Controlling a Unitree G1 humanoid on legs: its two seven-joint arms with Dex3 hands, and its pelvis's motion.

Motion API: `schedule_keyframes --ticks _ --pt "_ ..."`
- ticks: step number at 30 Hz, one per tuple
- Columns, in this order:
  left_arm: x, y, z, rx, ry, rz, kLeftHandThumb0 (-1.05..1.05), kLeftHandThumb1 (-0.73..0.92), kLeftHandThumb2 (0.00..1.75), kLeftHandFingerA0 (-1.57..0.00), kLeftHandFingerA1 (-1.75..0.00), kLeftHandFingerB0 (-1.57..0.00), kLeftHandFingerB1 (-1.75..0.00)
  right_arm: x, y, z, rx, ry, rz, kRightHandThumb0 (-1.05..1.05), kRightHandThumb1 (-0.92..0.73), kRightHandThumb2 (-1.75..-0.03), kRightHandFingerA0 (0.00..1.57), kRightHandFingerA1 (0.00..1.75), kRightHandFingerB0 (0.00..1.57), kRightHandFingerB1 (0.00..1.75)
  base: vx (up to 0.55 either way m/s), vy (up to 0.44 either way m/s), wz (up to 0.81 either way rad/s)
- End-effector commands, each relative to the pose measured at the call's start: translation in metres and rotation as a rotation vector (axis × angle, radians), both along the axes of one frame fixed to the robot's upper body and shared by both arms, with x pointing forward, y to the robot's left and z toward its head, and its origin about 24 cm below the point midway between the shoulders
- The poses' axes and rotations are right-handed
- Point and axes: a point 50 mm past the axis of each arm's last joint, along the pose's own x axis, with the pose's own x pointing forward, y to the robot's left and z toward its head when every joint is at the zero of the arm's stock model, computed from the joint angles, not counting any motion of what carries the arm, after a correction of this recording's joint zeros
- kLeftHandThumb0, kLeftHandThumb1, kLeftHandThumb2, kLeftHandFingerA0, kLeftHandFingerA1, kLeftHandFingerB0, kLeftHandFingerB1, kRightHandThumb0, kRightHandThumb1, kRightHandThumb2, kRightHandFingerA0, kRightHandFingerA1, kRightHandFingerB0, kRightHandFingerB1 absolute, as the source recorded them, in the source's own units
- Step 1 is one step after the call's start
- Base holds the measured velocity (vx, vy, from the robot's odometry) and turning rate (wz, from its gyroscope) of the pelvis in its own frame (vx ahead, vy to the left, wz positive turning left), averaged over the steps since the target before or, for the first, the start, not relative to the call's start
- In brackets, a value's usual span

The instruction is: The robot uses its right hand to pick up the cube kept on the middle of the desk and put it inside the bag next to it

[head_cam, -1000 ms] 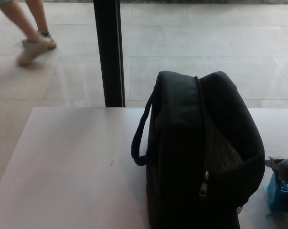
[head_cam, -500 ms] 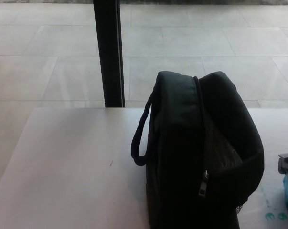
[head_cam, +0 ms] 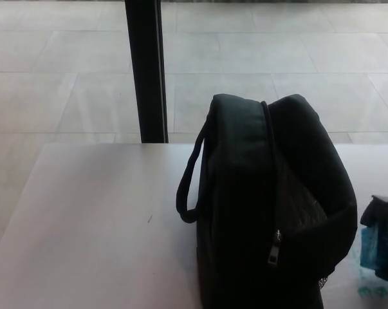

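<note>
black bag (head_cam: 271, 206) standing upright on the pale surface (head_cam: 97, 225), a little right of centre, zip running up its near face, loop handle (head_cam: 188, 180) hanging off its left side. at the far right edge, right hand (head_cam: 381, 222) only partly in frame, dark shape wrapped over something blue: presumably the cube (head_cam: 372, 248), held low and just beside the bag's right flank, close above the surface or on it, cannot tell which. looks gripped between the fingers, though most of the hand is cut off by the frame. half a second back, only a sliver of hand and blue showing at that edge; now further in and a touch higher, so apparently carrying inward toward the bag. a second back, a person's legs crossing the floor (head_cam: 71, 96) at top left; gone now, floor bare. for the task: pick-up seemingly done, drop-in not yet done, and the cube sits well below the bag's top. bag opening not clearly visible from here; zip seems parted toward the top right, but too dark to be sure. open room: wide bare surface to the left of the bag, little between bag and right frame edge. far edge of the surface just behind the bag, dark post (head_cam: 147, 71) standing beyond it. likely need: a lift up over the bag's right shoulder without brushing the soft side wall and tipping it. left hand not seen.
</note>
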Motion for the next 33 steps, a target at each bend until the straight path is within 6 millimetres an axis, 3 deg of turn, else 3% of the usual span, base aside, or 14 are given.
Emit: schedule_keyframes --ticks 1,2,3,5,11,12,13,20,21,22,23,24,29,33 --pt "0.0 0.004 0.004 0.027 0.001 -0.008 -0.49 0.64 0.57 -0.35 -0.51 -0.41 -0.46 0.009 -0.021 0.054 0.42 -0.26 -0.093 -0.16 -0.54 -1.14 1.15 1.42 0.87 1.22 0.0 0.0 0.0" --pt "0.0 0.004 0.004 0.025 0.001 -0.012 -0.51 0.65 0.58 -0.33 -0.5 -0.41 -0.46 0.011 -0.025 0.061 0.458 -0.313 -0.091 -0.03 -0.55 -1.11 0.82 1.73 0.7 1.47 0.0 0.0 0.0" --pt "0.0 0.004 0.004 0.034 0.001 -0.032 -0.52 0.65 0.57 -0.33 -0.49 -0.41 -0.44 0.014 -0.029 0.068 0.466 -0.333 -0.107 -0.04 -0.58 -1.06 0.81 1.73 0.69 1.48 0.0 0.0 0.0" --pt "-0.002 0.004 0.004 0.033 0.005 -0.037 -0.51 0.63 0.58 -0.32 -0.49 -0.44 -0.47 0.02 -0.035 0.08 0.514 -0.428 -0.084 0.03 -0.56 -1.07 0.82 1.66 0.77 1.39 0.0 0.0 0.0" --pt "-0.003 0.004 0.001 0.008 0.011 0.002 -0.48 0.64 0.58 -0.31 -0.5 -0.42 -0.47 0.03 -0.037 0.121 0.563 -0.517 -0.085 -0.11 -0.52 -1.17 0.82 1.71 0.72 1.51 0.0 0.0 0.0" --pt "-0.003 0.004 0.001 0.017 0.011 -0.008 -0.49 0.64 0.59 -0.32 -0.5 -0.42 -0.47 0.032 -0.038 0.128 0.559 -0.539 -0.083 -0.17 -0.52 -1.15 1.12 1.38 0.88 1.21 0.0 0.0 0.0" --pt "-0.004 0.004 0.002 0.01 0.011 -0.002 -0.48 0.64 0.59 -0.31 -0.5 -0.4 -0.47 0.033 -0.033 0.145 0.564 -0.585 -0.063 -0.13 -0.52 -1.21 0.85 1.72 0.72 1.53 0.0 0.0 0.0" --pt "-0.006 0.003 0.0 0.012 0.023 -0.005 -0.49 0.67 0.59 -0.3 -0.5 -0.38 -0.46 0.033 -0.009 0.173 0.629 -0.612 0.076 -0.1 -0.49 -1.23 0.89 1.73 0.73 1.54 0.0 0.0 0.0" --pt "-0.005 0.004 0.0 0.04 0.025 -0.018 -0.52 0.65 0.58 -0.35 -0.51 -0.44 -0.49 0.027 0.016 0.183 0.623 -0.606 0.154 -0.12 -0.5 -1.2 0.87 1.73 0.72 1.55 0.0 0.0 0.0" --pt "-0.005 0.003 0.0 0.046 0.02 -0.028 -0.53 0.48 0.9 -0.28 -0.58 -0.41 -0.61 0.024 0.025 0.185 0.612 -0.604 0.183 -0.18 -0.5 -1.16 1.2 1.41 0.91 1.25 0.0 0.0 0.0" --pt "-0.005 0.003 0.0 0.046 0.02 -0.027 -0.53 0.48 0.9 -0.28 -0.58 -0.41 -0.61 0.024 0.025 0.185 0.613 -0.602 0.181 -0.18 -0.5 -1.16 1.2 1.41 0.91 1.25 0.0 0.0 0.0" --pt "-0.006 0.003 0.0 0.043 0.023 -0.028 -0.5 0.66 0.6 -0.35 -0.52 -0.37 -0.45 0.021 0.033 0.186 0.613 -0.589 0.219 -0.12 -0.5 -1.18 0.87 1.75 0.71 1.58 0.0 0.0 0.0" --pt "-0.004 0.003 0.0 0.05 0.029 -0.004 -0.48 0.65 0.59 -0.35 -0.51 -0.39 -0.47 0.007 0.072 0.177 0.596 -0.487 0.354 -0.11 -0.49 -1.16 0.88 1.75 0.76 1.55 0.0 0.0 0.0" --pt "-0.005 0.003 0.0 0.043 0.03 -0.028 -0.5 0.66 0.59 -0.32 -0.52 -0.39 -0.47 0.0 0.082 0.162 0.565 -0.414 0.374 -0.06 -0.52 -1.12 0.85 1.75 0.74 1.55 0.0 0.0 0.0"
